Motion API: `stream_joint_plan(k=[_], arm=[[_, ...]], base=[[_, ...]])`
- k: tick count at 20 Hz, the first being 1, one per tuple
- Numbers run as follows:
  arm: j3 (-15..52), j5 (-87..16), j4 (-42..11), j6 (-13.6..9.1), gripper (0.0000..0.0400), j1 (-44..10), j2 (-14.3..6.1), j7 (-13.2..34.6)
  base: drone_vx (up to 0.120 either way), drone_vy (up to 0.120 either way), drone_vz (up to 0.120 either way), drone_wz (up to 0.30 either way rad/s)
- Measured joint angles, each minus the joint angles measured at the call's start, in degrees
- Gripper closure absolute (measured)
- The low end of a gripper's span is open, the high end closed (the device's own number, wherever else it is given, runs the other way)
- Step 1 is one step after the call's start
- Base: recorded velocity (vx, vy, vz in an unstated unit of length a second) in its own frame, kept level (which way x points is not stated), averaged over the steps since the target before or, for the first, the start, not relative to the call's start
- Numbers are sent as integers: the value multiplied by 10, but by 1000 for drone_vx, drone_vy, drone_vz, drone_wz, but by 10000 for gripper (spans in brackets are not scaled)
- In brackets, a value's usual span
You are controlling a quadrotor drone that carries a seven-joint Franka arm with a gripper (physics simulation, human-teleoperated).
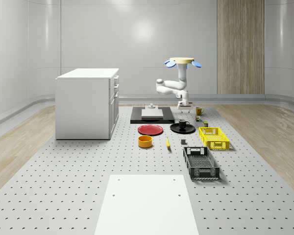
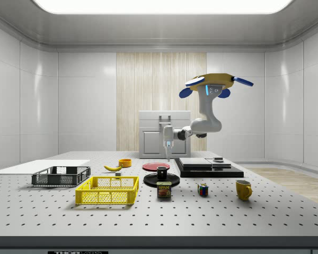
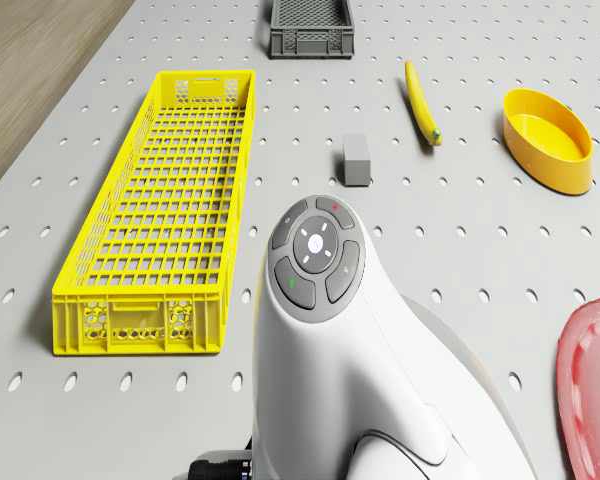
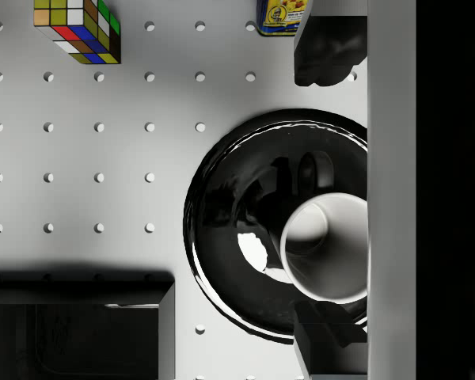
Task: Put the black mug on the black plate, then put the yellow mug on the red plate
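The black mug stands upright on the black plate. In the wrist view its pale inside sits off-centre on the glossy black plate. My gripper hangs a little above the mug, open, one finger on either side and neither touching it. The drone hovers above and behind the plates. The red plate lies bare beside the black one. The yellow mug stands apart on the table.
Near the plates stand a Spam can and a Rubik's cube. Also here: a yellow crate, a black crate, a banana, a yellow bowl, a black platform and a white cabinet.
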Motion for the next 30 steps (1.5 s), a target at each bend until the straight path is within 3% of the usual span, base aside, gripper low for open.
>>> stream_joint_plan(k=[6, 30], arm=[[0, 0, 0, -1, 0, 0, 1, 0], [0, -1, 0, -3, 0, 1, 3, -1]], base=[[-120, 120, 73, 0], [-120, 118, 0, 0]])
